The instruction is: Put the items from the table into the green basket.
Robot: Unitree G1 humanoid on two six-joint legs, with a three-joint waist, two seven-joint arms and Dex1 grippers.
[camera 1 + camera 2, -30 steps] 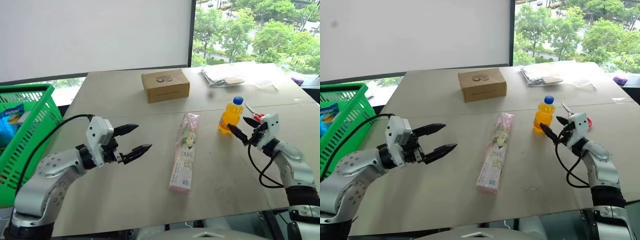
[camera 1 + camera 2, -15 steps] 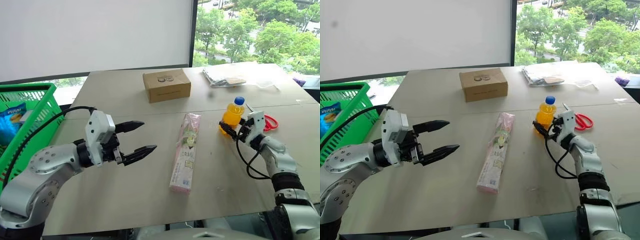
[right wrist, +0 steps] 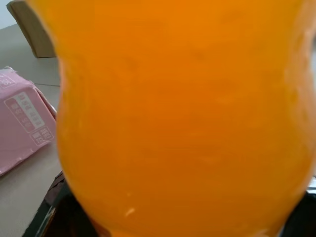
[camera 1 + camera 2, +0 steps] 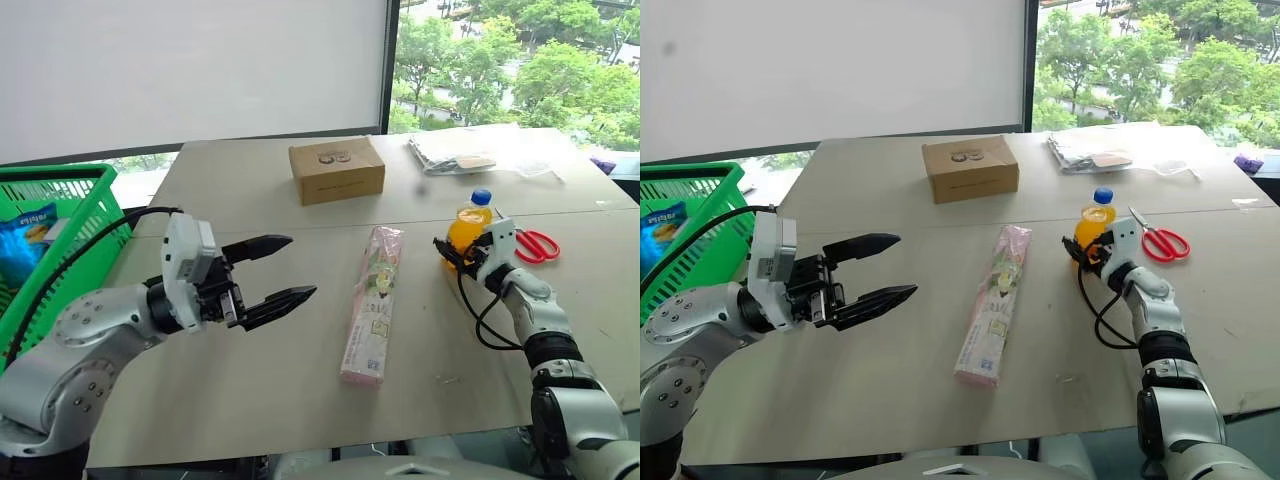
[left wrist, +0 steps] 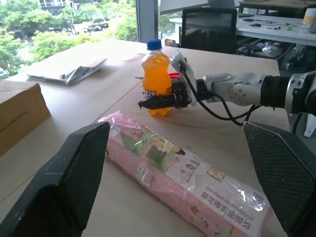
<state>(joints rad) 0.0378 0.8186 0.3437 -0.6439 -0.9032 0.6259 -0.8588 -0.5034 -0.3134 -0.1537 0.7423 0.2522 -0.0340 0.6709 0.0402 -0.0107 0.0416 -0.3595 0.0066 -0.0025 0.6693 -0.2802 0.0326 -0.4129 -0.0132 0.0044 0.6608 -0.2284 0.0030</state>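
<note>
The small bottle of orange drink point(image 4: 468, 224) with a blue cap stands upright on the table point(image 4: 250, 400), right of centre. My right gripper point(image 4: 455, 250) reaches in level from the right and is shut on its lower body; in the left wrist view one black finger lies across the front of the bottle point(image 5: 157, 79). The orange bottle point(image 3: 187, 113) looms close in the right wrist view. The long pink packet point(image 4: 372, 300) lies flat mid-table, left of the bottle. My left gripper point(image 4: 300, 266) hovers open and empty above the table, left of the packet. The green basket point(image 4: 60, 180) stands at the far left.
A brown cardboard box point(image 4: 336, 170) sits at the back centre, with clear plastic bags point(image 4: 460, 152) at the back right. Red-handled scissors point(image 4: 538, 245) lie just right of my right hand. A blue packet point(image 4: 25, 250) lies inside the basket.
My right gripper moved forward and left onto the bottle and its fingers came in against it. My left arm rose slightly, still open.
</note>
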